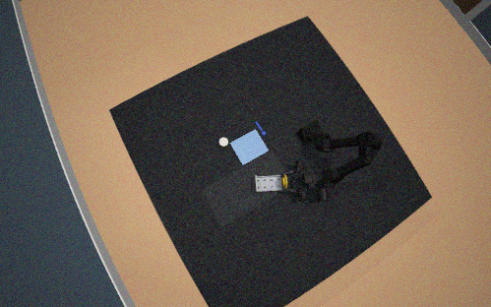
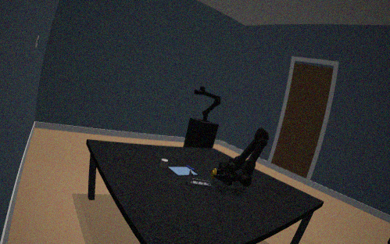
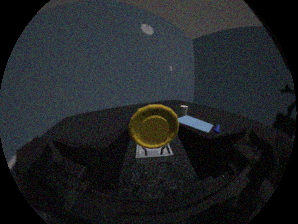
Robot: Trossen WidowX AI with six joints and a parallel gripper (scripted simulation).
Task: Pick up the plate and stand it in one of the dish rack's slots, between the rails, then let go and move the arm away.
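The yellow plate (image 1: 284, 181) (image 2: 214, 172) (image 3: 154, 126) is held on edge, nearly upright, with its round face towards the wrist camera. My gripper (image 1: 288, 181) (image 2: 216, 172) (image 3: 153, 125) is shut on the plate, with dark fingers at its sides; the exact contact is too dark to see. The pale grey dish rack (image 1: 269, 190) (image 2: 201, 184) (image 3: 154, 156) stands on the table. From above, the plate is at the rack's end nearest the arm. In the exterior view the plate shows above and to the right of the rack. The plate hides part of the rack in the wrist view.
A light blue square (image 1: 249, 147) (image 2: 181, 170) (image 3: 196, 123) lies beside the rack. A small white round object (image 1: 223, 142) (image 2: 165, 160) (image 3: 184, 109) and a thin blue item (image 1: 260, 128) (image 2: 190, 167) (image 3: 217, 128) are near the square. The table is dark.
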